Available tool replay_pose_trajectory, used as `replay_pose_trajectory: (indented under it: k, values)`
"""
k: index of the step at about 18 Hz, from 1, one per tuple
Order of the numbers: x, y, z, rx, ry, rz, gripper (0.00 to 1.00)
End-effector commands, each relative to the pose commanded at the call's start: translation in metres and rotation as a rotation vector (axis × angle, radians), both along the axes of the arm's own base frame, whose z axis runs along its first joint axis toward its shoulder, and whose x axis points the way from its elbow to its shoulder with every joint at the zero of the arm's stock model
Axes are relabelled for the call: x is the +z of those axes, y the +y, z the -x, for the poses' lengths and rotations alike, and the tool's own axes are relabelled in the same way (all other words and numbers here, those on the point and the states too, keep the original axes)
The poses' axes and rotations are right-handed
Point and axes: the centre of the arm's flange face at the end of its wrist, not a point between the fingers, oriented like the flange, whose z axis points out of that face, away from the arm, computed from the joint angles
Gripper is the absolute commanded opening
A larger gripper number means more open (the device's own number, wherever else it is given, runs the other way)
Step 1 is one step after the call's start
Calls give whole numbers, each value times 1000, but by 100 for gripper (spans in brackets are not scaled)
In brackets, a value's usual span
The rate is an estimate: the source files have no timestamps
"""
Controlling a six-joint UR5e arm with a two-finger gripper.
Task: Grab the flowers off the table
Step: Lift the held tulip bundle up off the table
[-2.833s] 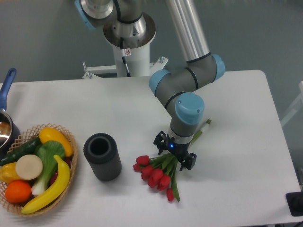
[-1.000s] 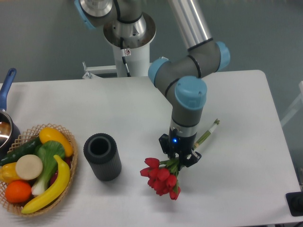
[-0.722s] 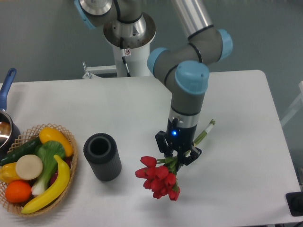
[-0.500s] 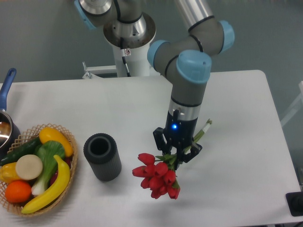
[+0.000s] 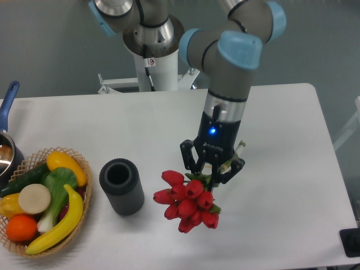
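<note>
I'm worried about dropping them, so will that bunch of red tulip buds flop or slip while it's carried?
The red tulip bunch sticks out heads-first in front of the jaws, so probably top-heavy and swingy. Thin green stems look smooth and may slide.

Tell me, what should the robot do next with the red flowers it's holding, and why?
Probably lift a little higher, straight up. The gripper is shut on the flowers by their stems, and the red buds stick out in front of it, well above the table. The black cup stands just to one side, so going up looks safer than swinging sideways.
</note>
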Motion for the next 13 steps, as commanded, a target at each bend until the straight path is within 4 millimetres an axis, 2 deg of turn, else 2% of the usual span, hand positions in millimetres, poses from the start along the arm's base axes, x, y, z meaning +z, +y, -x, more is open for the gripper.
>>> replay_pose_trajectory:
  k: [6, 13]
  values:
    - [13, -20, 16, 14, -16, -59, 36]
    - [19, -28, 17, 25, -9, -66, 36]
